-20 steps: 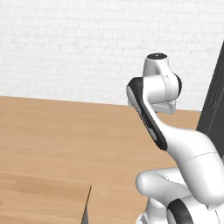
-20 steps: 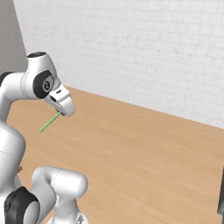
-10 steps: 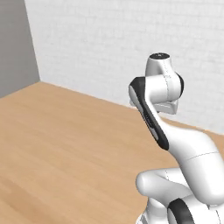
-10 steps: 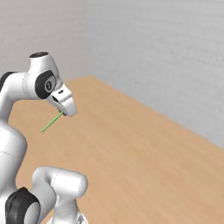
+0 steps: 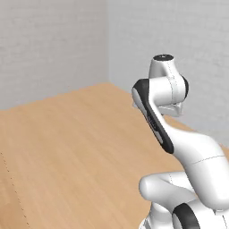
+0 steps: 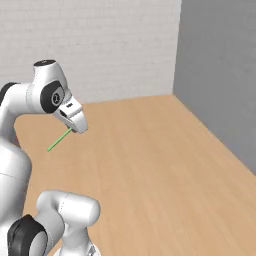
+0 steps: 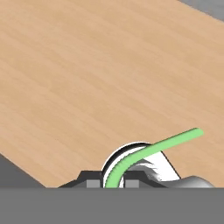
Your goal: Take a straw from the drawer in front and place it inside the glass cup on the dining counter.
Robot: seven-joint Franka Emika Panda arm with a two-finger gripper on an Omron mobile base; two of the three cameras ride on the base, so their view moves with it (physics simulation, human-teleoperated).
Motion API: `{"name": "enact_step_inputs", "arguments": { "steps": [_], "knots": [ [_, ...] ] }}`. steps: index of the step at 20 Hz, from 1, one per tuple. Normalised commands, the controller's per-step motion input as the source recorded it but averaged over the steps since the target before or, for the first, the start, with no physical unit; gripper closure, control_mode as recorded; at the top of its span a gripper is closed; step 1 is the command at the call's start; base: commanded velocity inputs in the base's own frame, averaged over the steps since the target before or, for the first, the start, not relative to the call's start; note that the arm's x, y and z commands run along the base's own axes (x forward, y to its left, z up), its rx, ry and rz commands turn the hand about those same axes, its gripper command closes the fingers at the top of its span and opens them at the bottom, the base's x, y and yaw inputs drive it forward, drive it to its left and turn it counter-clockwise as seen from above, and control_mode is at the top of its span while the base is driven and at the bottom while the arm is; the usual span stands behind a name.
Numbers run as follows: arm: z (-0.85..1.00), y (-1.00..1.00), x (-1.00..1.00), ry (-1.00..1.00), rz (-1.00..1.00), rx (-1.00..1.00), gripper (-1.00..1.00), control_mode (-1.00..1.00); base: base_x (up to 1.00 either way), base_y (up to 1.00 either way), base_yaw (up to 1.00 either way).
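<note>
My gripper (image 6: 76, 128) is shut on the straw (image 6: 59, 140), a thin light-green stick that points down and to the left from the fingers in the right base view. In the hand view the straw (image 7: 153, 148) rises from between the finger tips of the gripper (image 7: 109, 183) and bends off to the right, over bare wood floor. The arm is folded upright close above the base, with the hand held high. The drawer, the glass cup and the dining counter are out of view.
Light wood floor (image 5: 67, 143) spreads ahead of the base to a room corner. A white brick wall (image 6: 100, 45) meets a plain grey wall (image 6: 220, 75) there. The same corner (image 5: 107, 42) stands at the far end in the left base view.
The whole picture has shifted in both base views, so the base has turned; a room corner has come into sight. The arm's pose is the same and the straw stays in the gripper.
</note>
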Motion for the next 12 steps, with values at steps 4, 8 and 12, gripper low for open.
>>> {"name": "enact_step_inputs", "arguments": {
  "steps": [4, 8, 12],
  "knots": [
    [0.0, 0.0, 0.0, 0.0, 0.0, 0.0, 1.0, 1.0, 1.0, -0.33, 0.66],
    [0.0, 0.0, 0.0, 0.0, 0.0, 0.0, 1.0, 1.0, 1.0, -0.43, 0.63],
    [0.0, 0.0, 0.0, 0.0, 0.0, 0.0, 1.0, 1.0, 1.0, -0.51, 0.58]
  ]
}}
